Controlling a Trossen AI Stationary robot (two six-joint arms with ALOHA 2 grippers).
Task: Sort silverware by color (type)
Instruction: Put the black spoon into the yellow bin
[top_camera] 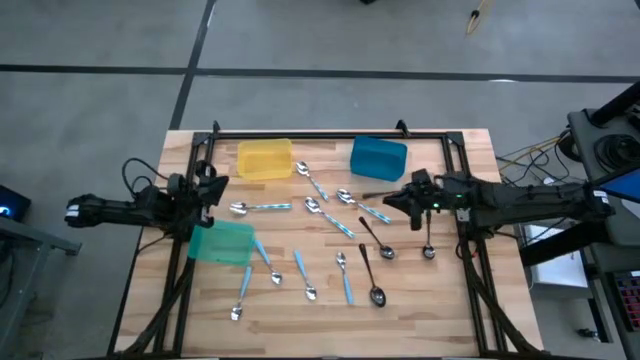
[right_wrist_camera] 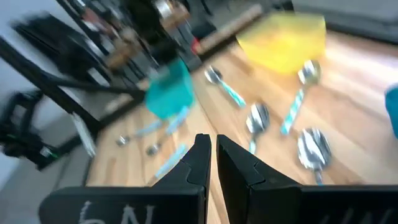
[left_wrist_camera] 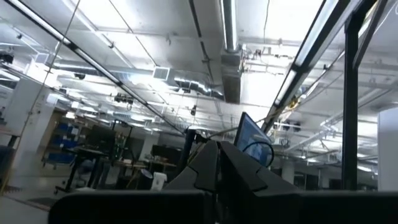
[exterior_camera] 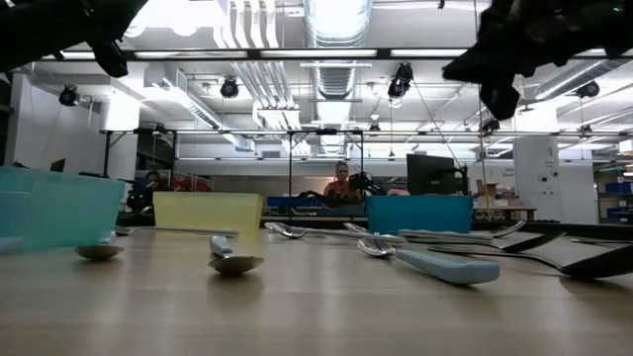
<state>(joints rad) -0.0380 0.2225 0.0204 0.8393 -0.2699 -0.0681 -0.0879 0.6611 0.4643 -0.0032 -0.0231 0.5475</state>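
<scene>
Grey floor (top_camera: 100, 110) crossed by dark seam lines around wooden table (top_camera: 420, 310). Beyond table's far edge: open industrial hall, exposed ceiling ducts (exterior_camera: 336, 20), long strip lights (exterior_camera: 297, 54), monitor (exterior_camera: 435, 174), seated person (exterior_camera: 342, 184) far off.

light: bright ceiling strips | glare: low view | blur: right wrist view

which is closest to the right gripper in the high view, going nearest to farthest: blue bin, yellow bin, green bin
Measured from the right gripper, shut above the table's right half:
1. Blue bin, at the far edge, just left of the gripper.
2. Yellow bin, far edge, left of centre.
3. Green bin, on the left side, beside the left gripper.
</scene>
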